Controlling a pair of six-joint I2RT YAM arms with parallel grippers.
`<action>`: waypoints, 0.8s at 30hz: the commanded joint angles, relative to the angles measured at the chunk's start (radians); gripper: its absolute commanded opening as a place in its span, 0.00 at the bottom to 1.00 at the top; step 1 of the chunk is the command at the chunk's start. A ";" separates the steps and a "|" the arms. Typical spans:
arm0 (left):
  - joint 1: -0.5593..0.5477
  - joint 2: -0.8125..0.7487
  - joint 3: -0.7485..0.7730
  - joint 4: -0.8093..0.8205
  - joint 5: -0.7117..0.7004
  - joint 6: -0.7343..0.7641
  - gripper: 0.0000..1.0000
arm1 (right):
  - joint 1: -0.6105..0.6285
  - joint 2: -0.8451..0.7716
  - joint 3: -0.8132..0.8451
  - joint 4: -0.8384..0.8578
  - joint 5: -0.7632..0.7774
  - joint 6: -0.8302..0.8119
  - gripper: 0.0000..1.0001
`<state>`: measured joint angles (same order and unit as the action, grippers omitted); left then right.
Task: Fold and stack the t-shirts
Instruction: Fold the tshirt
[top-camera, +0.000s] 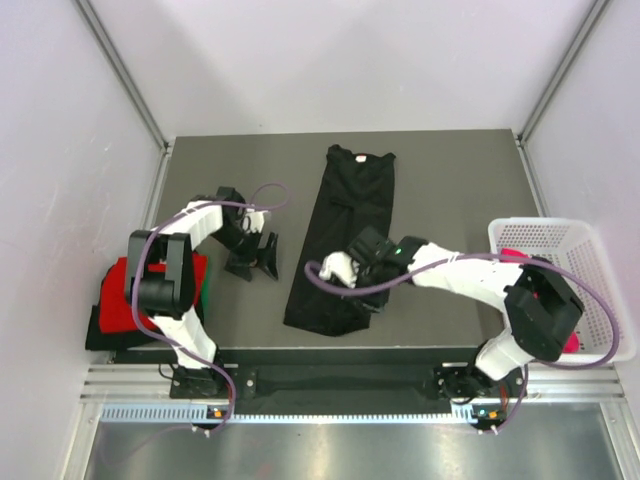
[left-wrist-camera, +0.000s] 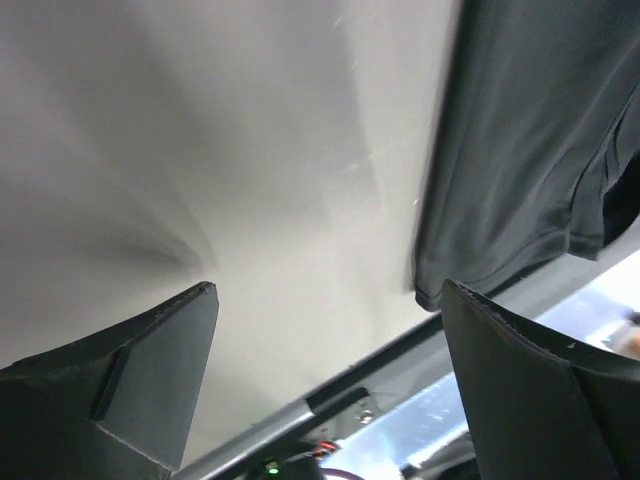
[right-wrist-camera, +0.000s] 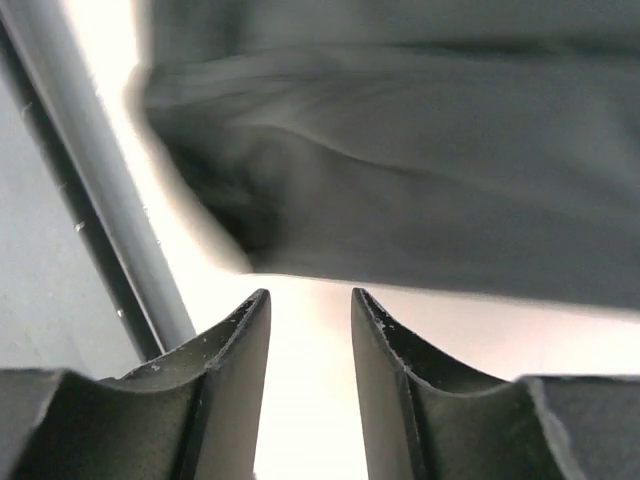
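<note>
Bench (top-camera: 460, 190): dark grey top filling the middle of the top view, with a metal rail along its lower edge.
Black shirt (top-camera: 345, 235): lies flat at centre frame, folded into a long narrow strip. Its collar with the white label is at the top, and its hem is toward the lower left. The left wrist view has it at upper right (left-wrist-camera: 530, 130), and the right wrist view has it across the top, blurred (right-wrist-camera: 420, 180).
Basket (top-camera: 560, 240): white mesh, at the right edge.
Pink shirt (top-camera: 572, 343): only scraps show inside the basket.
Stack: at the left edge, a red shirt (top-camera: 120, 290) on top, dark cloth (top-camera: 100, 335) beneath it, and a sliver of green shirt (top-camera: 205, 290) at its right side.
Left tool (top-camera: 255, 258): fingers wide apart and holding nothing, over bare bench just left of the black shirt (left-wrist-camera: 330, 290).
Right tool (top-camera: 365, 295): at the black shirt's lower right edge, fingers a narrow gap apart with nothing between them (right-wrist-camera: 310, 295).
</note>
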<state>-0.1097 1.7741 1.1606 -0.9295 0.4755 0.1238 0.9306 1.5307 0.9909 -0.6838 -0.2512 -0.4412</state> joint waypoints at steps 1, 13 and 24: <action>0.022 -0.027 -0.050 0.037 0.098 -0.026 0.93 | -0.125 -0.030 0.006 -0.008 -0.193 0.127 0.39; -0.019 0.157 0.001 -0.023 0.204 0.033 0.78 | -0.217 -0.031 -0.049 -0.017 -0.539 0.298 0.45; -0.077 0.074 -0.133 0.089 0.045 -0.104 0.55 | -0.286 0.138 -0.135 0.112 -0.594 0.616 0.34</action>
<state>-0.1898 1.8755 1.0542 -0.9569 0.6514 0.0441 0.6449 1.6264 0.8749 -0.6521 -0.7925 0.0422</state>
